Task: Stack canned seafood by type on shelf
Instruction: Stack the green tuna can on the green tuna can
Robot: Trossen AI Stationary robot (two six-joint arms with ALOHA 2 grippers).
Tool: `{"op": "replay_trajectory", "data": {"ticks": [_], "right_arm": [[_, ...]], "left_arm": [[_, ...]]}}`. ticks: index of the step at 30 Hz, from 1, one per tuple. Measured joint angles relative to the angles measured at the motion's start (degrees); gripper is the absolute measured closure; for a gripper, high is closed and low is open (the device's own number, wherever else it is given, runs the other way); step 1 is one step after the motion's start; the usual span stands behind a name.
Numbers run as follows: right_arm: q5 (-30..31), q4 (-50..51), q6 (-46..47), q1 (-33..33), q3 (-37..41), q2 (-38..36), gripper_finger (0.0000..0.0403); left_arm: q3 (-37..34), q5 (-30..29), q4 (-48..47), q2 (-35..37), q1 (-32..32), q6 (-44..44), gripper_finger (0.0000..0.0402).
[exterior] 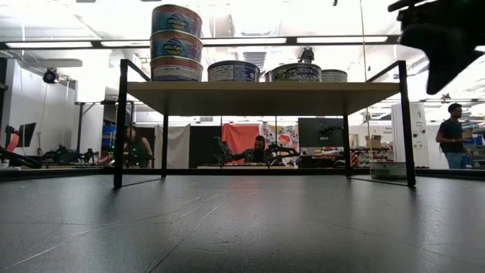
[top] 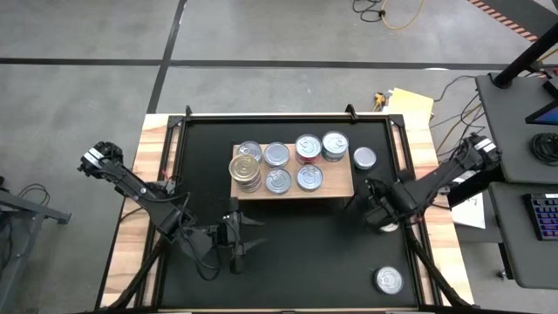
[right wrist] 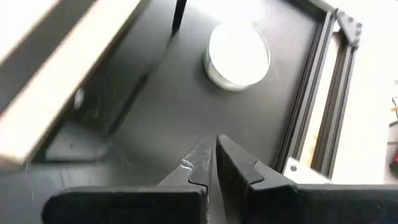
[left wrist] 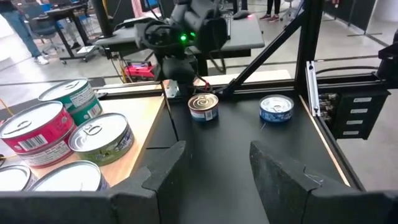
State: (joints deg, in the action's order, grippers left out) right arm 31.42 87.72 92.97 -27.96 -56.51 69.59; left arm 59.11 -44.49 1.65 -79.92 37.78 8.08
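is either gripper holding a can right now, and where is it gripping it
No. The right gripper is shut on nothing, hanging above the mat right of the shelf. The left gripper is open and empty.

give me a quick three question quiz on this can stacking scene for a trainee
1. True or false: the right gripper is closed on a tin.
2. Seen from above, the tallest stack of tins stands at which part of the shelf? A left end, B middle, C right end.
3. Fill in: the left gripper has its jaws ___.
Key: 1 false, it is shut on nothing; 2 A; 3 open.
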Motion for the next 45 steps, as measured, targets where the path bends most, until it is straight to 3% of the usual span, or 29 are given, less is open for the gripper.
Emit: {"op": "replay_trajectory", "data": {"ticks": [12, 19, 22, 29, 35, 45], "right_arm": [[13.9, 0.0, 1.6, 8.1, 4.8, -9.8, 0.0390], [5.6, -5.4, 2.3, 8.2, 5.5, -12.1, 0.0390], [8.3, -5.2, 3.5, 9.0, 5.7, -11.7, 0.0390], [8.1, 1.7, 14.0, 15.8, 7.7, -12.7, 0.0390], [12.3, -3.4, 14.0, 19.1, 10.9, -14.1, 0.0390], [12.2, -4.6, 10.0, 25.1, 11.7, -15.7, 0.0390]], "left_arm": [[0.0, 0.0, 0.0, 0.1, 0.0, 1.7, 0.0240], [0.0, 0.0, 0.0, 0.1, 0.0, 1.7, 0.0240], [0.0, -0.1, 0.0, 0.1, -0.1, 1.4, 0.0240], [0.0, -1.5, 0.0, 0.1, -0.2, 1.6, 0.0240], [0.0, -1.5, 0.3, 0.2, -0.2, 1.7, 0.0240], [0.0, -1.5, 0.9, 0.2, -0.2, 1.9, 0.0240]]}}
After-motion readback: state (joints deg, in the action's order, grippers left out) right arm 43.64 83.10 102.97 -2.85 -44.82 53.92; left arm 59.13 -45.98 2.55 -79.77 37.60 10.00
